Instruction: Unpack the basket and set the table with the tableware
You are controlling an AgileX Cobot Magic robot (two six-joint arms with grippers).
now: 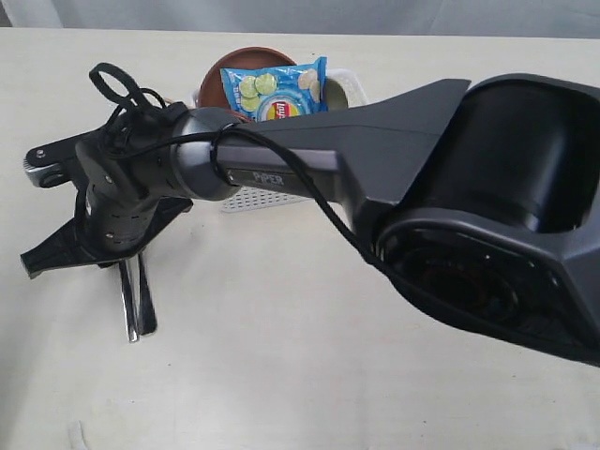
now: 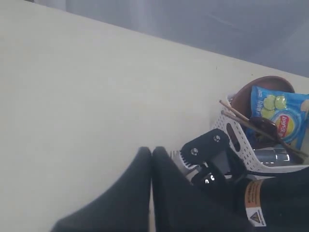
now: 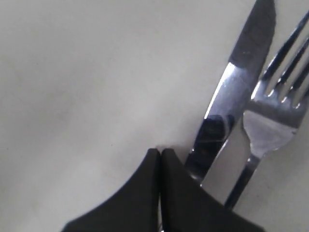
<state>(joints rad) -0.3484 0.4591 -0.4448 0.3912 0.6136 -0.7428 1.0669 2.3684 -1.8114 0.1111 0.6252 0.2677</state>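
A steel knife (image 3: 241,63) and fork (image 3: 270,121) lie side by side on the table (image 1: 309,375). My right gripper (image 3: 159,151) is shut and empty, its tips just beside the knife. In the exterior view this gripper (image 1: 94,251) hangs over the far ends of the cutlery (image 1: 144,305). The white basket (image 2: 241,140) holds a brown plate (image 2: 256,89), chopsticks (image 2: 251,123), a dark spoon (image 2: 263,126) and a steel cup (image 2: 273,155). My left gripper (image 2: 152,151) is shut on nothing, above bare table, left of the basket. The exterior view does not show it.
A blue chip bag (image 1: 277,89) leans on the plate (image 1: 246,58) in the basket (image 1: 253,199). The right arm (image 1: 394,141) stretches from the right across the front of the basket, hiding most of it. Its wrist (image 2: 207,145) shows in the left wrist view.
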